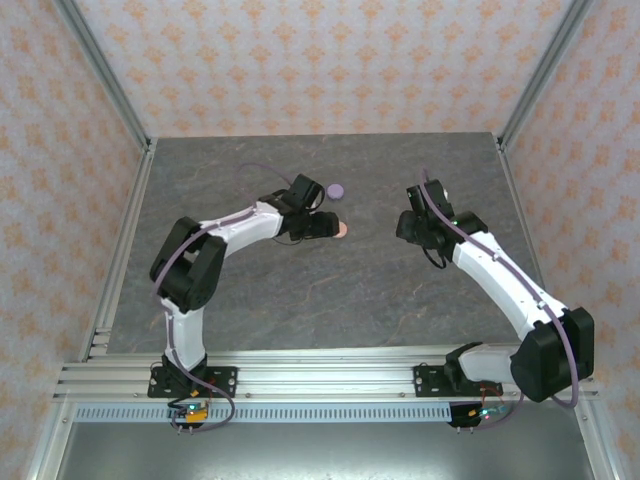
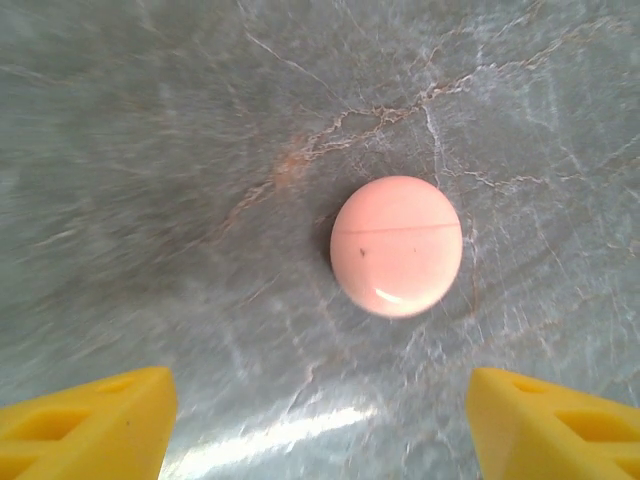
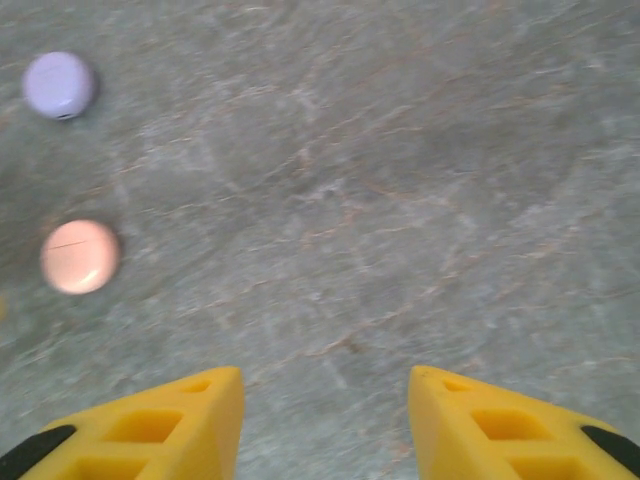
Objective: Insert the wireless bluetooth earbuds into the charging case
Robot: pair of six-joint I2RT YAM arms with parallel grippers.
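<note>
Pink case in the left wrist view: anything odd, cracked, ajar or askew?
Nothing stands out. The pink case lies flat on the table, lid shut along its seam, clear of the open left gripper. The lilac case also looks shut.

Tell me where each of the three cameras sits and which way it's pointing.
Top external: fixed above and behind the arms, looking down on the table; the left arm and right arm show whole.
Left wrist: on the left arm, looking down at the pink case; its yellow jaws, apart, sit in the bottom corners.
Right wrist: on the right arm, looking down across the table at the pink case and lilac case; its jaws along the bottom.
Shared: all three show the pink case.
</note>
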